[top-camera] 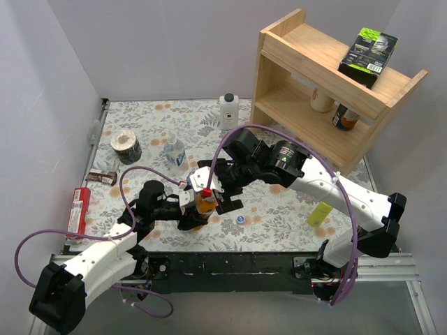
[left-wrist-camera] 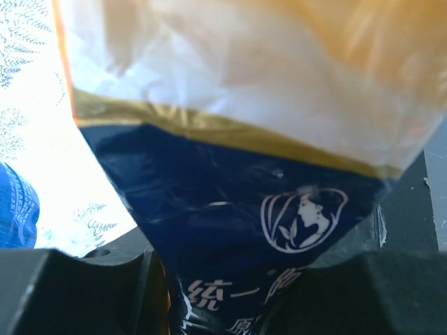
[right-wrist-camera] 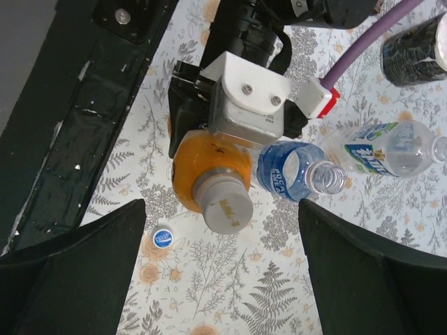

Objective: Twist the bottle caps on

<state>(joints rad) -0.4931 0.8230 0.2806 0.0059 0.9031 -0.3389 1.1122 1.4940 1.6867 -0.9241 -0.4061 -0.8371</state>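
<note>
The orange bottle (top-camera: 203, 206) stands tilted near the table's front, with a whitish cap (right-wrist-camera: 225, 208) on its neck. My left gripper (top-camera: 188, 215) is shut on its body; the dark blue label (left-wrist-camera: 230, 209) fills the left wrist view. My right gripper (right-wrist-camera: 221, 227) is open just above the cap, a finger on each side and apart from it. A blue cap (right-wrist-camera: 162, 238) lies loose on the table, also in the top view (top-camera: 240, 219). Two clear bottles with blue labels stand uncapped, one (right-wrist-camera: 297, 171) beside the orange bottle and one (right-wrist-camera: 387, 150) farther off.
A yellow squeeze bottle (top-camera: 320, 213) lies front right. A white square bottle (top-camera: 228, 112) stands at the back. A wooden shelf (top-camera: 328, 91) fills the back right. A dark tin (top-camera: 127, 146), a candy bar (top-camera: 103, 177) and a red box (top-camera: 80, 209) sit on the left.
</note>
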